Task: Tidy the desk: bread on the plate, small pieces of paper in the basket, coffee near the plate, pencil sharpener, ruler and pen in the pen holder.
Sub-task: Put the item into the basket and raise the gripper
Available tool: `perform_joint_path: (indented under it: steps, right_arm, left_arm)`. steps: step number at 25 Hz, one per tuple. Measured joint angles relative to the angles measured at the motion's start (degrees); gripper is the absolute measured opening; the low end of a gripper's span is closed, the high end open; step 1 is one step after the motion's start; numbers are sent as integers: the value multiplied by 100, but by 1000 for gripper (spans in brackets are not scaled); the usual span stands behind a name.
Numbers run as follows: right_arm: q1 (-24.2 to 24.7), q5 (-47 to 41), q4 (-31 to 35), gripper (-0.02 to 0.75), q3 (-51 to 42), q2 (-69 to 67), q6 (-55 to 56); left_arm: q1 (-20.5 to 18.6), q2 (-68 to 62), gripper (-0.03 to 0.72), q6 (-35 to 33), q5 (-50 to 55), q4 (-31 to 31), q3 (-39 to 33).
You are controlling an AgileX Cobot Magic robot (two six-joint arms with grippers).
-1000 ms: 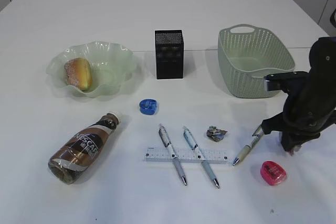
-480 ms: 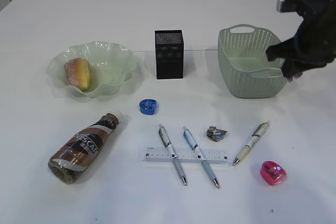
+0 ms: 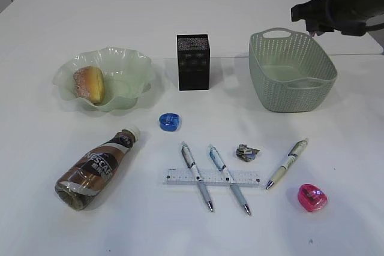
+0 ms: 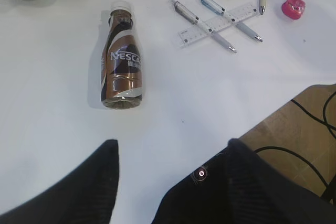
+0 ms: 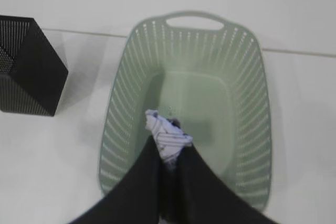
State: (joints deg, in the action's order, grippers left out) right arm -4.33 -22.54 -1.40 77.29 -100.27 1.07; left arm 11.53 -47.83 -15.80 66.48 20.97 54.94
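White table (image 3: 72, 226) carries everything. Green basket (image 3: 292, 80) sits at right rear; the exterior view shows its inside only partly, while the right wrist view looks straight down into it (image 5: 189, 108) and shows it bare inside. Right arm is up at the top right corner of the exterior view, its end effector tip not readable there; the right wrist view shows the right end effector (image 5: 169, 148) pinched narrow on a crumpled paper scrap (image 5: 167, 136), held above the basket. Ruffled green plate (image 3: 129, 79) at left rear holds the bread (image 3: 89, 84). Coffee bottle (image 3: 96, 168) lies on its side at front left, apart from the plate. Black mesh pen holder (image 3: 192, 62) stands upright between plate and basket. Ruler (image 3: 213, 177) lies flat at front centre with two pens (image 3: 197, 175) (image 3: 229, 178) crossing over it; third pen (image 3: 287, 162) lies to the right, off the ruler. Second paper scrap (image 3: 246, 153) lies on the table between the pens. Blue sharpener (image 3: 169, 122) near centre, pink sharpener (image 3: 312, 197) front right. Left arm is absent from the exterior view; only the left wrist view shows the left end effector (image 4: 170, 182), spread wide, nothing in it, over the table's front edge.
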Motion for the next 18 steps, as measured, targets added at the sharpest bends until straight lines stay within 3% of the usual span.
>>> perform_joint_path:
  steps: [7, 11, 13, 14, 15, 18]
  right_arm:
    - [0, 900, 0, 62, 0, -555, 0]
    - [0, 1374, -9, 179, 0, -742, 0]
    - [0, 1639, -9, 197, 0, -882, 0]
    - [0, 1811, -13, 258, 0, -1010, 0]
    - [0, 1811, -13, 258, 0, -1010, 0]
    - [0, 2065, -13, 362, 0, -1102, 0]
  left_arm:
    - [-40, 0, 449, 0, 0, 0, 0]
    - [-40, 0, 449, 0, 0, 0, 0]
    - [-40, 0, 449, 0, 0, 0, 0]
    - [-40, 0, 449, 0, 0, 0, 0]
    - [-40, 0, 449, 0, 0, 0, 0]
    - [-40, 0, 449, 0, 0, 0, 0]
